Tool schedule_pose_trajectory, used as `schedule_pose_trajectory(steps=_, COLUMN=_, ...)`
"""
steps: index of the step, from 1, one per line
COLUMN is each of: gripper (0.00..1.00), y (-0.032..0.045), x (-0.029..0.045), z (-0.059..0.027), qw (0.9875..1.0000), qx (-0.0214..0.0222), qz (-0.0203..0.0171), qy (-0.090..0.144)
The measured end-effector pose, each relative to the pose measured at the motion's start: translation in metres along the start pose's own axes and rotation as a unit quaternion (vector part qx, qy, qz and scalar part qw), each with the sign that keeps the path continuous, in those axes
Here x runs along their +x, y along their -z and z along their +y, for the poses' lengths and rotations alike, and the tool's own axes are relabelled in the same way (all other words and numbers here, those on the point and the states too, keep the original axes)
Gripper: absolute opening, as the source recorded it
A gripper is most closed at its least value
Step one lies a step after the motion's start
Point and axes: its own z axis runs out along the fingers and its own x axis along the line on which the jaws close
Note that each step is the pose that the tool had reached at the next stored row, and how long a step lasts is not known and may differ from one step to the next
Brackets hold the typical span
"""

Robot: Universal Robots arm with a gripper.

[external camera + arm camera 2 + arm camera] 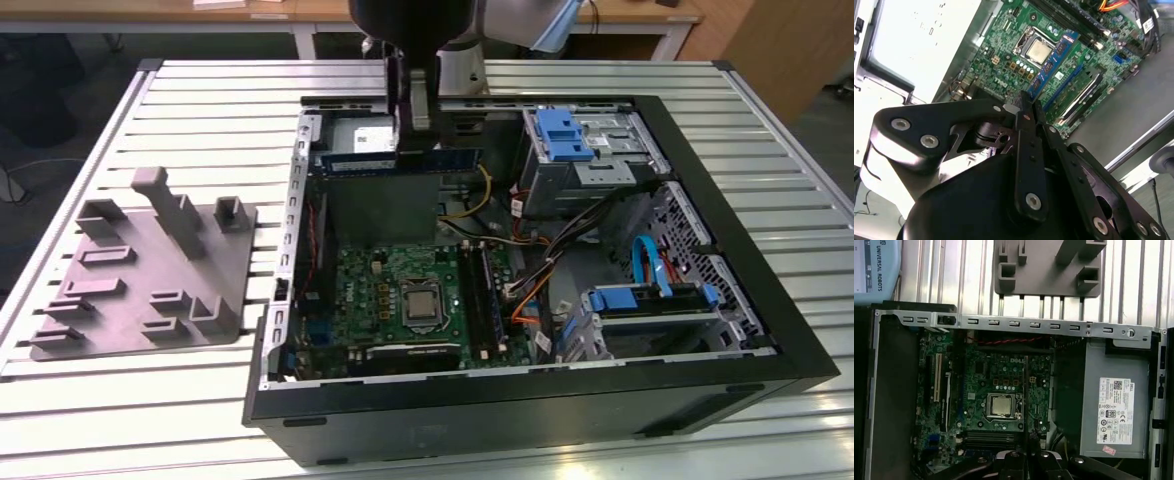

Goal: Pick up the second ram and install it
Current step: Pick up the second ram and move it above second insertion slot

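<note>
Second wrist view gives me the tool with its fingers clamped on the ram. They pinch the flat faces, so the stick hangs on edge with its long side free. I judge that grip suits a straight push down into a slot. In the exterior view the ram hangs level over the far end of the open case, well above the motherboard and not yet at its slots. I count one ram in the tool, one case, one motherboard, and one grey tray on the worktop beside the case.
</note>
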Motion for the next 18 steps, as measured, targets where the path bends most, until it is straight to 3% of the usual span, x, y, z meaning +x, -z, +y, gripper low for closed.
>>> schedule_pose_trajectory(steps=6, gripper=0.14, y=-0.0011, x=0.0005, z=-0.0125, qw=1.0000, qx=-0.0003, qz=0.0000, qy=0.000)
schedule_pose_trajectory(steps=14, gripper=0.14, y=-0.0069, x=0.0018, z=-0.0372, qw=1.0000, qx=-0.0028, qz=-0.0002, qy=0.000)
schedule_pose_trajectory(steps=18, gripper=0.14, y=-0.0140, x=0.0022, z=-0.0403, qw=1.0000, qx=-0.0033, qz=-0.0001, qy=0.000)
